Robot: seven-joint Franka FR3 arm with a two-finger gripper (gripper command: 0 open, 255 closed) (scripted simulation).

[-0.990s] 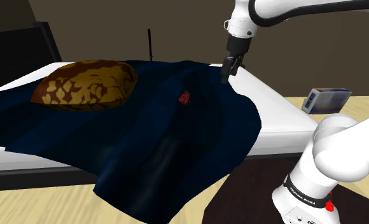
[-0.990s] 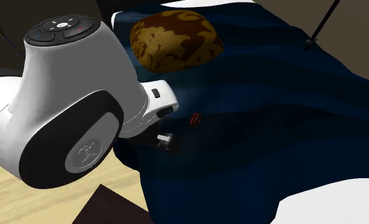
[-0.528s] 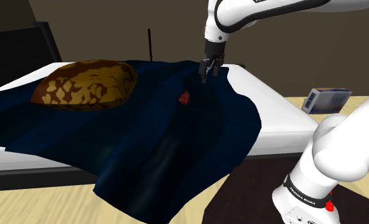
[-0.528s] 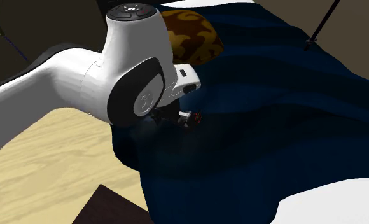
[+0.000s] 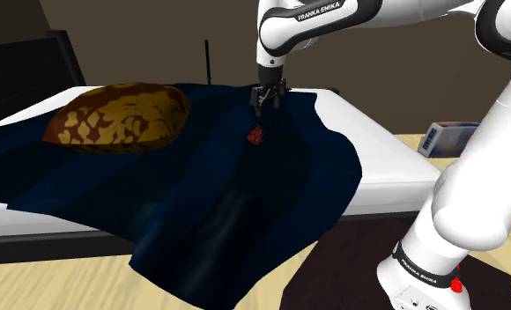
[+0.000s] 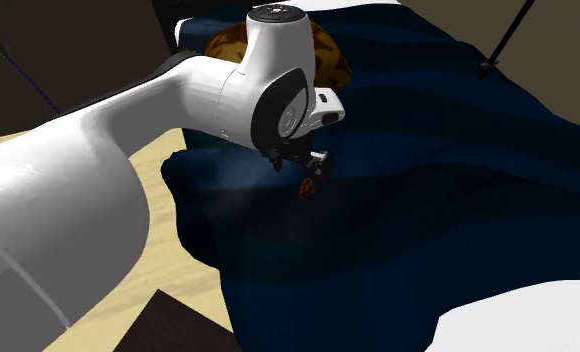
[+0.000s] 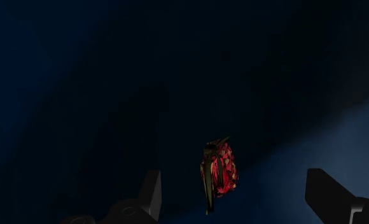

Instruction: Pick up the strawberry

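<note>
Gripper (image 5: 268,104) is hovering just above strawberry (image 5: 256,135), fingers spread wide, gripping nothing; berry is lying on dark blue blanket (image 5: 201,185).

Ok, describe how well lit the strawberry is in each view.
Wrist view: very dim, the strawberry a red spot on near-black cloth, lighter blue toward one corner. Shoulder view: evenly lit, red clear against dark blue. Second exterior view: dim, the red faint on the dark cloth.

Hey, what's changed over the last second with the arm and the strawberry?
The gripper swung toward the shoulder view's left and now hangs open above the strawberry, with nothing grasped. The strawberry, the dark blue blanket and the brown patterned cushion stayed put.
</note>
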